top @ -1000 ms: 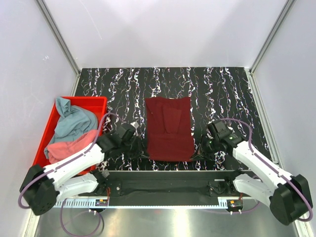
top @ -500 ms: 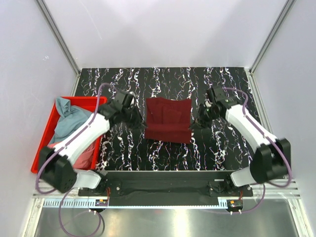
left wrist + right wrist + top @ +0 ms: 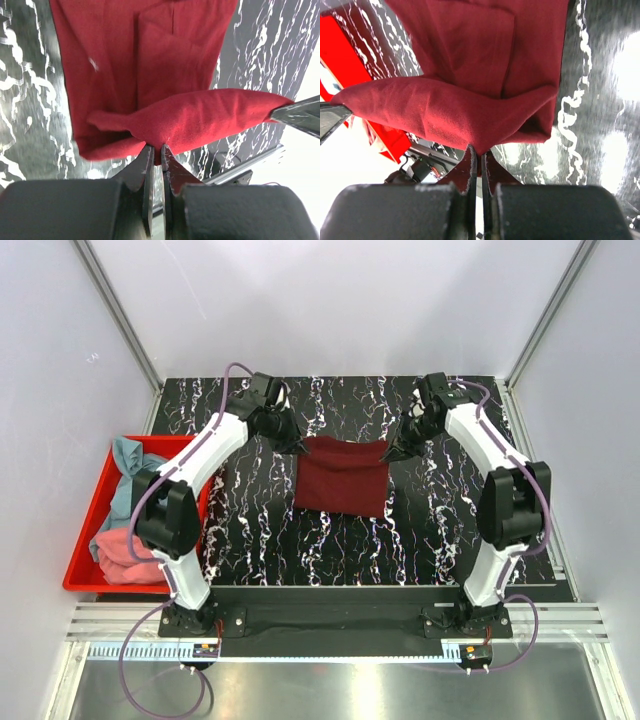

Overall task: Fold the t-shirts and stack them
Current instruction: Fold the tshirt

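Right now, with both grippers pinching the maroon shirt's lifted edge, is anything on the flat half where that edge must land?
Nothing visible. The left gripper and right gripper hold the maroon shirt by its edge above its flat half, which is bare. The other shirts sit in the red bin.

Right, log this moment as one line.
left gripper: shut on maroon t-shirt | right gripper: shut on maroon t-shirt | edge: lifted

Bright, even overhead lighting; shadows soft.
In the wrist views, glare is thrown off the glossy table (image 3: 600,90), backgrounds are blown out white, and the near foreground is blurred, while the maroon t-shirt (image 3: 165,75) is rendered sharp.
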